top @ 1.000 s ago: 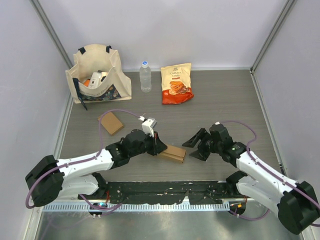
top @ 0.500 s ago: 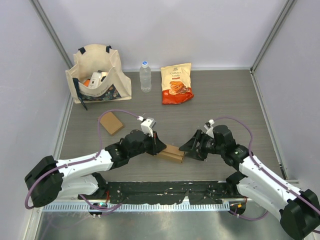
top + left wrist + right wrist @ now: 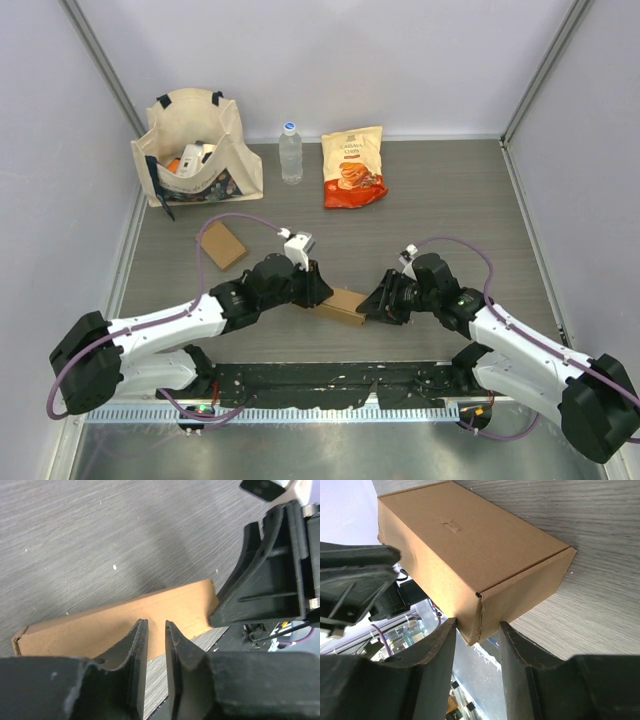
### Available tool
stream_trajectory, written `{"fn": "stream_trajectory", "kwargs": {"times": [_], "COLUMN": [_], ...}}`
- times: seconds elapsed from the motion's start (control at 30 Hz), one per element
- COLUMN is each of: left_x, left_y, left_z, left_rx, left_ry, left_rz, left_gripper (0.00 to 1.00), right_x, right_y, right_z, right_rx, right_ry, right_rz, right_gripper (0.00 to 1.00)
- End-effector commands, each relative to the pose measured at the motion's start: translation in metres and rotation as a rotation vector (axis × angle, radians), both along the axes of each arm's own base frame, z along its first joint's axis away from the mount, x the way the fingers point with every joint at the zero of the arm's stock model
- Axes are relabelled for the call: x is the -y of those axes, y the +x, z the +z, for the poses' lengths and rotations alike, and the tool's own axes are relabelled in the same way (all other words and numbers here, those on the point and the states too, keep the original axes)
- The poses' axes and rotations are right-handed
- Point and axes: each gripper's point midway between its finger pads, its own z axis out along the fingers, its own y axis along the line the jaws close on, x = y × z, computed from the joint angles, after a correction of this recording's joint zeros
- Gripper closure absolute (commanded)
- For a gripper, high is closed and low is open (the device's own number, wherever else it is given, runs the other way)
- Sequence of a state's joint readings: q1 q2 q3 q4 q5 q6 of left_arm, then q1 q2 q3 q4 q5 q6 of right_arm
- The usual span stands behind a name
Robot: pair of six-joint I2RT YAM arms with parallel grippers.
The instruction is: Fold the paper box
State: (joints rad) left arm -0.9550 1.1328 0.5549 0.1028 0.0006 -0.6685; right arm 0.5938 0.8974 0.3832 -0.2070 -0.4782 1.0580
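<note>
Tote bag (image 3: 195, 145), water bottle (image 3: 290, 153), snack bag (image 3: 354, 166) along the back.

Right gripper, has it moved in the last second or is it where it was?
Yes. The right gripper has slid left along the table, away from the right wall, up to the paper box.

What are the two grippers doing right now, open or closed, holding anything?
Left gripper: slightly open, holding nothing, at the paper box.
Right gripper: open, jaws straddling the box's corner.
</note>
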Motion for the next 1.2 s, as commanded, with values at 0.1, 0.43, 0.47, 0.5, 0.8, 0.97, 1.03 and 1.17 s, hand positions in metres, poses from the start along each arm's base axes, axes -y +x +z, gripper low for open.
{"fn": "stream_trajectory", "kwargs": {"times": [0.1, 0.43, 0.47, 0.5, 0.8, 0.97, 1.03, 1.17], "left_x": [0.005, -0.097, -0.097, -0.097, -0.085, -0.088, -0.093, -0.089], "left_y": [0.01, 0.019, 0.009, 0.005, 0.008, 0.008, 0.015, 0.028], "left_z": [0.07, 0.089, 0.084, 0.075, 0.033, 0.009, 0.0, 0.003], "left_rx": [0.003, -0.063, -0.115, -0.158, -0.294, -0.335, -0.328, -0.292], "left_ry": [-0.015, 0.129, 0.118, 0.108, 0.023, 0.03, 0.057, 0.01], "left_rz": [-0.043, 0.048, 0.001, -0.024, -0.087, -0.068, -0.02, 0.018], "left_gripper": [0.57, 0.35, 0.34, 0.3, 0.36, 0.52, 0.53, 0.55], "right_x": [0.005, 0.01, 0.01, 0.01, 0.007, 0.008, 0.008, 0.008], "right_y": [0.012, 0.011, 0.012, 0.013, 0.016, 0.017, 0.018, 0.018], "right_z": [-0.011, -0.009, -0.008, -0.007, -0.003, -0.002, -0.002, -0.003], "right_rx": [0.054, 0.072, 0.08, 0.085, 0.097, 0.107, 0.112, 0.114], "right_ry": [-0.071, -0.091, -0.09, -0.091, -0.096, -0.112, -0.114, -0.117], "right_rz": [-0.022, -0.024, -0.025, -0.03, -0.006, -0.002, 0.001, 0.004], "right_gripper": [0.57, 0.58, 0.58, 0.58, 0.58, 0.58, 0.58, 0.58]}}
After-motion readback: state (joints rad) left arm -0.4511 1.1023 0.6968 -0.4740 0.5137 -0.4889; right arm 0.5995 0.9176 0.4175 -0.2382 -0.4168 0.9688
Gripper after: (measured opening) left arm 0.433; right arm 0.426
